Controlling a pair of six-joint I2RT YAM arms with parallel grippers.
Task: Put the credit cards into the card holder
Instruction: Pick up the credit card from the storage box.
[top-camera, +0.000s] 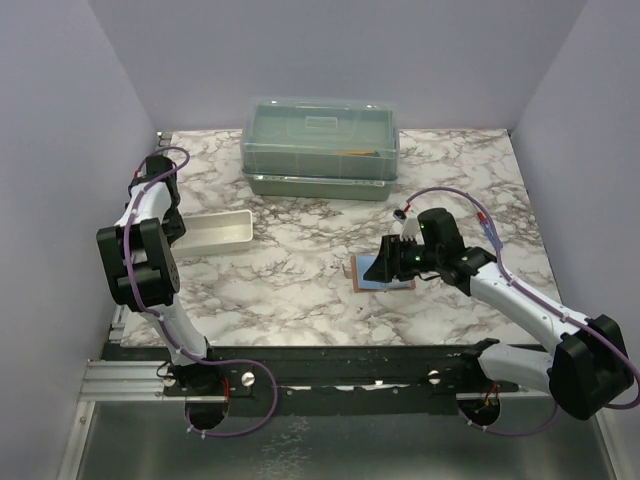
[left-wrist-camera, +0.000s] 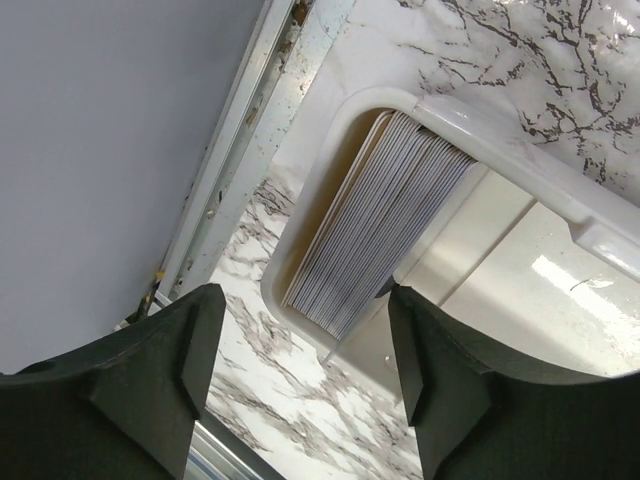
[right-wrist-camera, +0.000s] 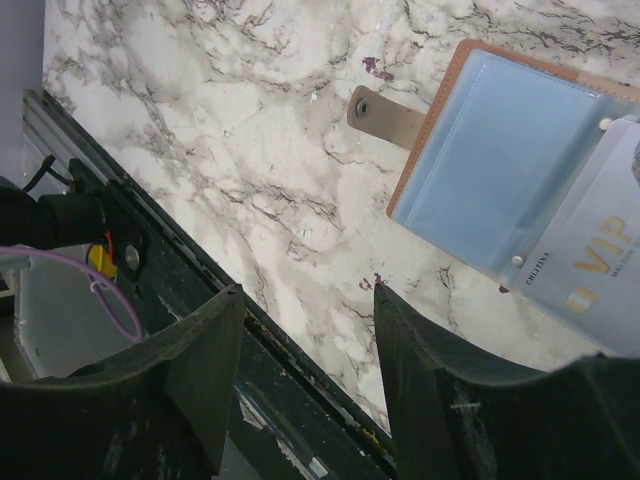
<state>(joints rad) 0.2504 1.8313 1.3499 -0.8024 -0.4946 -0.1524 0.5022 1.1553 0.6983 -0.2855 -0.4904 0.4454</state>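
Currently left gripper (left-wrist-camera: 303, 335) hovering over credit cards (left-wrist-camera: 388, 222) packed in tray (left-wrist-camera: 520, 160), jaws wide, empty; right gripper (right-wrist-camera: 310, 325) by card holder (right-wrist-camera: 485, 150), jaws apart, empty. Tight stack risking multi-card grab.

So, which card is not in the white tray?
The pale VIP card, lying at the open card holder; the other cards stand packed on edge in the tray.
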